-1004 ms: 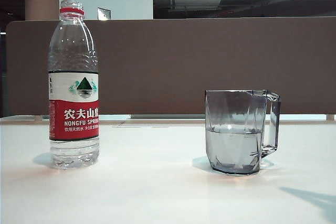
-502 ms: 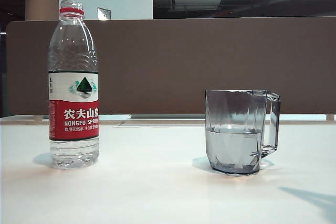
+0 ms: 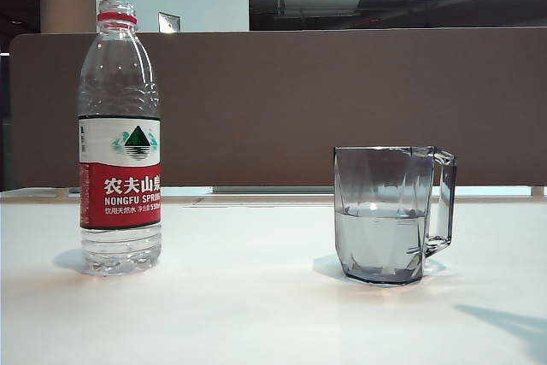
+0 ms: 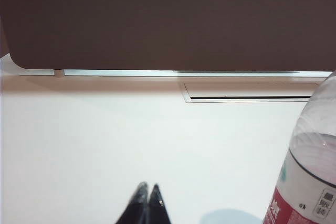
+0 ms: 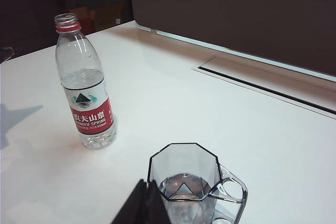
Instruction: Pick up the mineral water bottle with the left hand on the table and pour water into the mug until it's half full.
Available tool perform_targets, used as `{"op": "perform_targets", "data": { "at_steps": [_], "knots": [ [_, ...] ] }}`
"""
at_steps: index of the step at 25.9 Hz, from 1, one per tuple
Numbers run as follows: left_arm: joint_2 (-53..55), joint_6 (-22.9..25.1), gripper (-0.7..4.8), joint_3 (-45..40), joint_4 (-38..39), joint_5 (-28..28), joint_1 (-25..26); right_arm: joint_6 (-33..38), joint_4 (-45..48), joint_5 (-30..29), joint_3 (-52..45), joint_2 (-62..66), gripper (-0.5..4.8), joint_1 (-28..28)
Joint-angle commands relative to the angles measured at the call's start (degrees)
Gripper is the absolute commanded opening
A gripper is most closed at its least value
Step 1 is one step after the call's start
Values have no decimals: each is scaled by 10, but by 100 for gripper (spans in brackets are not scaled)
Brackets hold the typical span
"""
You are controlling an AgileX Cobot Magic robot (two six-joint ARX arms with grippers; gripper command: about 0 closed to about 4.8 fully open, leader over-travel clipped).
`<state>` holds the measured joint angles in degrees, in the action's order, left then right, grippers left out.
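Note:
The mineral water bottle stands upright and uncapped on the left of the white table, with its red-and-white label facing out. The clear grey faceted mug stands to its right, handle to the right, water about halfway up. Neither arm shows in the exterior view. In the left wrist view my left gripper is shut and empty above the table, with the bottle off to one side. In the right wrist view my right gripper is shut and empty, its tips just in front of the mug's rim, the bottle farther off.
A brown partition runs along the table's far edge. A narrow slot cover is set into the tabletop near that wall. A shadow lies on the table at the front right.

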<state>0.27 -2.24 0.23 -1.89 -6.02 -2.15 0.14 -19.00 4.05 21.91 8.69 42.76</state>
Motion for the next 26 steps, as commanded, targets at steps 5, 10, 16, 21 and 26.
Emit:
{"op": "perform_targets", "data": {
  "at_steps": [5,10,16,21,26],
  "knots": [
    [0,-1,-6,3,-8,-2,0,-2,10,-1,3,0,-8,0],
    [0,-1,-6,3,-8,-2,0,-2,10,-1,3,0,-8,0],
    [0,-1,-6,3,-8,-2,0,-2,76,8,-59,-8,-8,-16],
    [0,-1,-6,3,-8,-2,0,-2,100,10,-138,-15,-8,-115],
    [0,-1,-6,3,-8,-2,0,-2,225,13,-185,-26,-8,-243]
  ]
}}
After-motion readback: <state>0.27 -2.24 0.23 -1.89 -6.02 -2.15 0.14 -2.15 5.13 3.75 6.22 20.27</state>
